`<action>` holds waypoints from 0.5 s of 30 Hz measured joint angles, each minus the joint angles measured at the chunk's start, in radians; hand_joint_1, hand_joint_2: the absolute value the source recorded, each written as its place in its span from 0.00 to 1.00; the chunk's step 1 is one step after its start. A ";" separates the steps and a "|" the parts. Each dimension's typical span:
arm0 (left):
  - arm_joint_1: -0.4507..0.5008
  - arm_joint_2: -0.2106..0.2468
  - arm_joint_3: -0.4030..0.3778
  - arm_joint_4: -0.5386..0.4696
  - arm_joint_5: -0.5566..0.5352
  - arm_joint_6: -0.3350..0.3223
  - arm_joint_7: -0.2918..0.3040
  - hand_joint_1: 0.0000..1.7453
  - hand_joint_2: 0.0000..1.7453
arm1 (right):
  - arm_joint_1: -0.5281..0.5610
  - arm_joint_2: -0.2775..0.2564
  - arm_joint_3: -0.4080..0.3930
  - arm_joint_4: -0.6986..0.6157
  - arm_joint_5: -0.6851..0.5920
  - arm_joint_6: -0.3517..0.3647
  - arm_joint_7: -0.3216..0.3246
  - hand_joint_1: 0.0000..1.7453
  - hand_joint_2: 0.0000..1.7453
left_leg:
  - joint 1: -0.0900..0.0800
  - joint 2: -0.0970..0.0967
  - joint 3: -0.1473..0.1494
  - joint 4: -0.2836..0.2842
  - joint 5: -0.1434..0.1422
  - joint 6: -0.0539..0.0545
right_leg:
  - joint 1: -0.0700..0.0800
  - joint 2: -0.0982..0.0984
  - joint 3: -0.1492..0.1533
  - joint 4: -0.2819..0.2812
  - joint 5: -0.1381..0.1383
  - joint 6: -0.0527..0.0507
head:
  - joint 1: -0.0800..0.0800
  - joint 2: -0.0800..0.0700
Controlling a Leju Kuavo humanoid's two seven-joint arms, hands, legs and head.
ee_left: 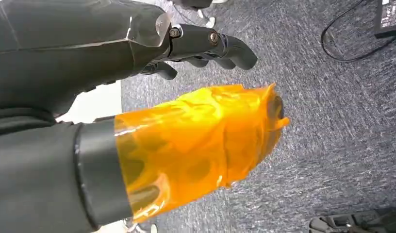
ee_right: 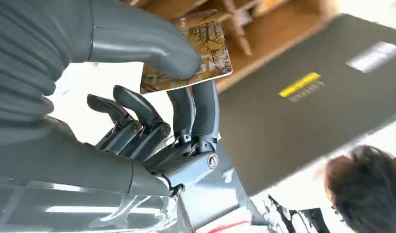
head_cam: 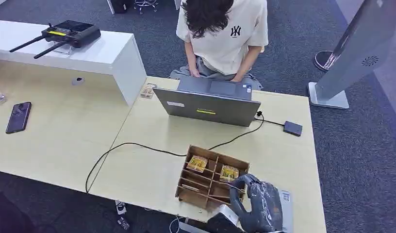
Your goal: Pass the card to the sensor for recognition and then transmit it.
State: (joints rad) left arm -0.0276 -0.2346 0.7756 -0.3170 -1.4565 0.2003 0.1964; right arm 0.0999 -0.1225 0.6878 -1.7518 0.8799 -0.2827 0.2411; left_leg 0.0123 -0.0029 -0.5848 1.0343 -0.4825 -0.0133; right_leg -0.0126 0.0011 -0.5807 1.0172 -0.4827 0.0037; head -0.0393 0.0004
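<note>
A wooden divided box sits near the table's front edge, with patterned yellow-brown cards standing in it: one on the left, another on the right. My right hand reaches the box's right end. In the right wrist view this hand pinches a card between thumb and fingers, close over the box's compartments. A small black sensor lies on the table's right side, cabled to the laptop. My left hand, its thumb wrapped in orange tape, hangs over the carpet and holds nothing.
A person sits behind the open laptop, facing me. A black cable runs across the table left of the box. A phone lies on the left table, and a remote controller stands on the white shelf. A grey stand is at the right.
</note>
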 joint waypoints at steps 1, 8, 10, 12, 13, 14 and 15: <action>0.002 0.000 0.004 0.000 0.002 0.003 -0.003 0.00 0.00 | 0.007 -0.003 -0.005 -0.025 -0.029 0.000 -0.008 1.00 1.00 | 0.000 0.000 0.000 0.000 0.000 0.000 | 0.000 0.000 0.000 0.000 0.000 0.000 | 0.000 0.000; 0.008 0.000 0.020 0.002 0.014 0.016 -0.019 0.00 0.00 | 0.054 -0.025 -0.043 -0.150 -0.188 -0.024 -0.062 1.00 1.00 | 0.000 0.000 0.000 0.000 0.000 0.000 | 0.000 0.000 0.000 0.000 0.000 0.000 | 0.000 0.000; 0.008 0.000 0.027 0.003 0.014 0.021 -0.022 0.00 0.00 | 0.067 -0.032 -0.051 -0.177 -0.223 -0.037 -0.078 1.00 1.00 | 0.000 0.000 0.000 0.000 0.000 0.000 | 0.000 0.000 0.000 0.000 0.000 0.000 | 0.000 0.000; 0.008 0.000 0.032 0.004 0.014 0.023 -0.024 0.00 0.00 | 0.079 -0.039 -0.061 -0.196 -0.243 -0.050 -0.088 1.00 1.00 | 0.000 0.000 0.000 0.000 0.000 0.000 | 0.000 0.000 0.000 0.000 0.000 0.000 | 0.000 0.000; 0.008 0.000 0.033 0.005 0.014 0.023 -0.027 0.00 0.00 | 0.083 -0.042 -0.065 -0.206 -0.248 -0.054 -0.088 1.00 1.00 | 0.000 0.000 0.000 0.000 0.000 0.000 | 0.000 0.000 0.000 0.000 0.000 0.000 | 0.000 0.000; 0.008 0.000 0.034 0.005 0.014 0.023 -0.029 0.00 0.00 | 0.085 -0.045 -0.067 -0.212 -0.251 -0.055 -0.089 1.00 1.00 | 0.000 0.000 0.000 0.000 0.000 0.000 | 0.000 0.000 0.000 0.000 0.000 0.000 | 0.000 0.000; 0.008 0.000 0.034 0.005 0.014 0.024 -0.029 0.00 0.00 | 0.088 -0.047 -0.068 -0.218 -0.252 -0.056 -0.089 1.00 1.00 | 0.000 0.000 0.000 0.000 0.000 0.000 | 0.000 0.000 0.000 0.000 0.000 0.000 | 0.000 0.000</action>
State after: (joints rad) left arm -0.0194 -0.2342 0.8091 -0.3117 -1.4420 0.2239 0.1671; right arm 0.1880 -0.1698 0.6203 -1.9696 0.6283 -0.3384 0.1522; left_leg 0.0123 -0.0030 -0.5848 1.0343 -0.4826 -0.0133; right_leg -0.0126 0.0010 -0.5806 1.0171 -0.4827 0.0037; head -0.0393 0.0004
